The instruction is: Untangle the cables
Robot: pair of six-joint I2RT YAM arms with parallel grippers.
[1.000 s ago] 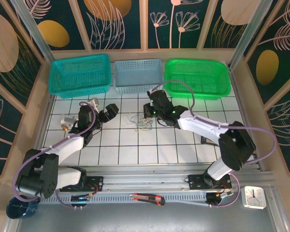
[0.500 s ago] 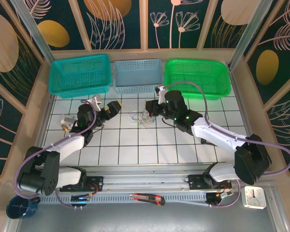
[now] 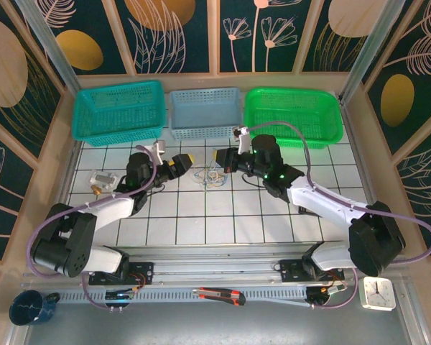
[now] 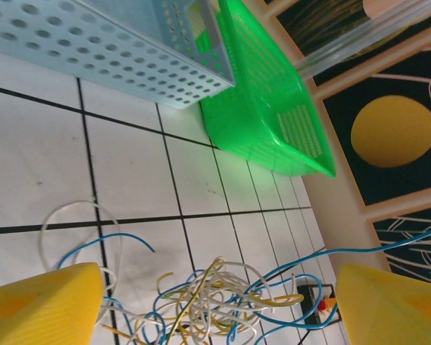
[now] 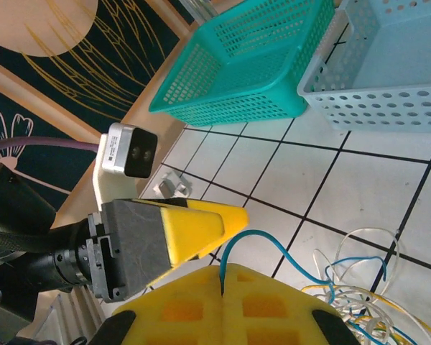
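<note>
Now closer, left tool (image 3: pixel 181 161) beside cables (image 3: pixel 207 176)

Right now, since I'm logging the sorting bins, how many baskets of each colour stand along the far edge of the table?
Teal basket: 1
Light blue basket: 1
Green basket: 1
Total: 3
</note>
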